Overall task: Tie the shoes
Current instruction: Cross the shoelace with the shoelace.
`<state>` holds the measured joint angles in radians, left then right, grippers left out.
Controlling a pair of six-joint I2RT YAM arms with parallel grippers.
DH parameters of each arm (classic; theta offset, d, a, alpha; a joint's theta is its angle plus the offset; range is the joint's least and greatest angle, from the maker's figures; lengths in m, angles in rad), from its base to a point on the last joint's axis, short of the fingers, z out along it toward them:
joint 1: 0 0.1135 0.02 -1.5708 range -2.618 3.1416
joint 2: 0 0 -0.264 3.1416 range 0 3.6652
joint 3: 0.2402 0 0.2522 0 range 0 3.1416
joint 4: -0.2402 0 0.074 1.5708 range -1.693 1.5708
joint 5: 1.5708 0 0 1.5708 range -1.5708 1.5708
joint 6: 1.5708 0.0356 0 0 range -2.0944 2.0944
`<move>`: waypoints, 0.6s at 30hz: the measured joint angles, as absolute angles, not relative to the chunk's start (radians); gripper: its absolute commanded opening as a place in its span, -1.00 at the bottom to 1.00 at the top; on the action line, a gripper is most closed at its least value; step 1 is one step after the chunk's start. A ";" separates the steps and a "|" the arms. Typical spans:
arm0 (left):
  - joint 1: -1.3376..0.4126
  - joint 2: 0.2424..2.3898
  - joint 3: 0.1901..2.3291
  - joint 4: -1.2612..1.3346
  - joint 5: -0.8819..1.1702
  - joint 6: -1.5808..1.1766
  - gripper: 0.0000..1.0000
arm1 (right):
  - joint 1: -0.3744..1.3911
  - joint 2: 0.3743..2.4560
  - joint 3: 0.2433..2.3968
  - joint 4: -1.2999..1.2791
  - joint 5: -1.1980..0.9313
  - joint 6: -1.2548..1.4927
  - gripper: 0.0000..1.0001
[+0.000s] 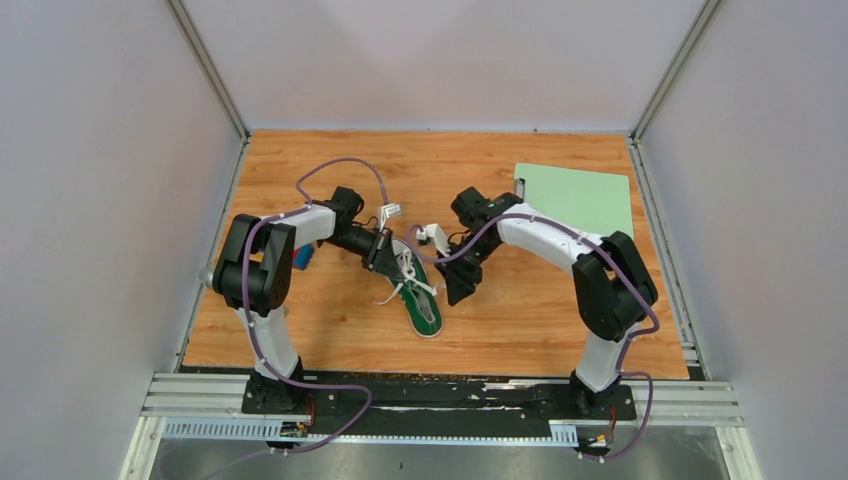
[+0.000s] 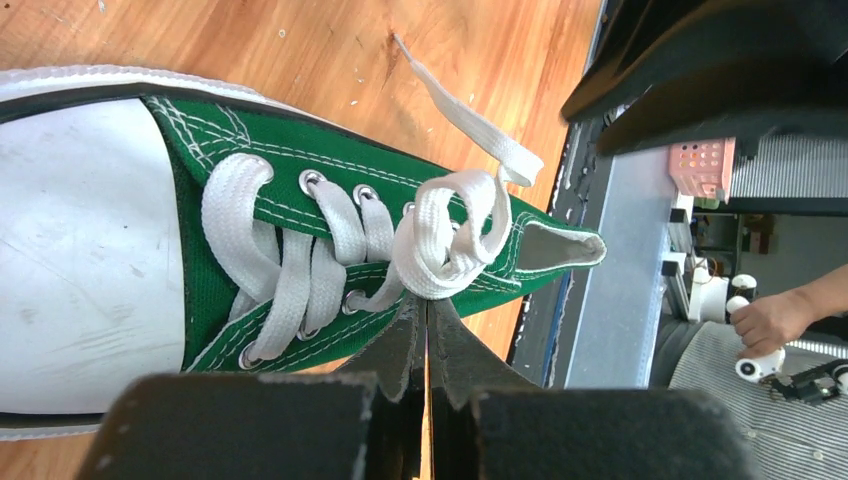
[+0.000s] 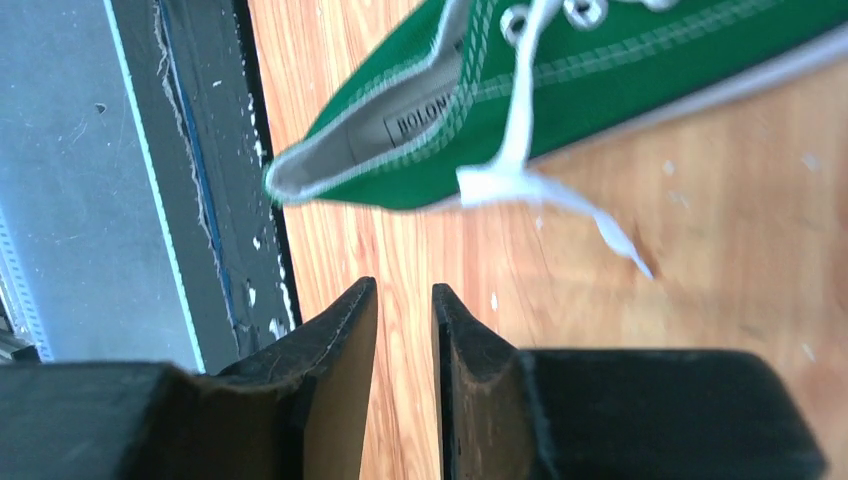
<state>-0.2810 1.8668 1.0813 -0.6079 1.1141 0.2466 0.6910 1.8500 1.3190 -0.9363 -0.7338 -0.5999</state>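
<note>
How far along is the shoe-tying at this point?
Done: the green sneaker is laced through its eyelets. In hand: the left pincer is shut on a bunched loop of white lace near the tongue. Left: no bow yet; a lace end hangs loose, and the right pincer is open and empty near the heel.

Only thing I can read is a little tag inside the shoe. It says "BOLON", then gets cut off.

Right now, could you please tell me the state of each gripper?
Left gripper: closed, apparently pinching the bunched white laces.
Right gripper: jaws slightly open, holding nothing.
</note>
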 measured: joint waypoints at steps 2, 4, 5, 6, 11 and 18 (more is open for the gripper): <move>-0.281 1.867 1.091 -0.619 1.112 0.262 -1.00 | 0.642 1.805 1.326 -0.989 -0.738 -0.639 -0.43; -0.281 1.867 1.093 -0.624 1.112 0.273 -1.00 | 0.611 1.781 1.350 -1.019 -0.748 -0.661 -0.43; -0.281 1.867 1.093 -0.627 1.112 0.279 -1.00 | 0.595 1.781 1.380 -1.041 -0.757 -0.664 -0.43; -0.281 1.867 1.094 -0.631 1.112 0.285 -1.00 | 0.587 1.790 1.415 -1.044 -0.768 -0.664 -0.44; -0.281 1.867 1.103 -0.654 1.114 0.319 -1.00 | 0.581 1.943 1.607 -0.997 -0.850 -0.590 -0.45; -0.281 1.867 1.104 -0.662 1.122 0.344 -1.00 | 0.581 2.132 1.655 -0.939 -0.899 -0.508 -0.45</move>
<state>-0.2810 1.8668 1.1042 -0.6621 1.1221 0.3435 0.5812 2.1319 1.6554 -0.9390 -0.8993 -0.5079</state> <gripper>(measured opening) 0.006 0.276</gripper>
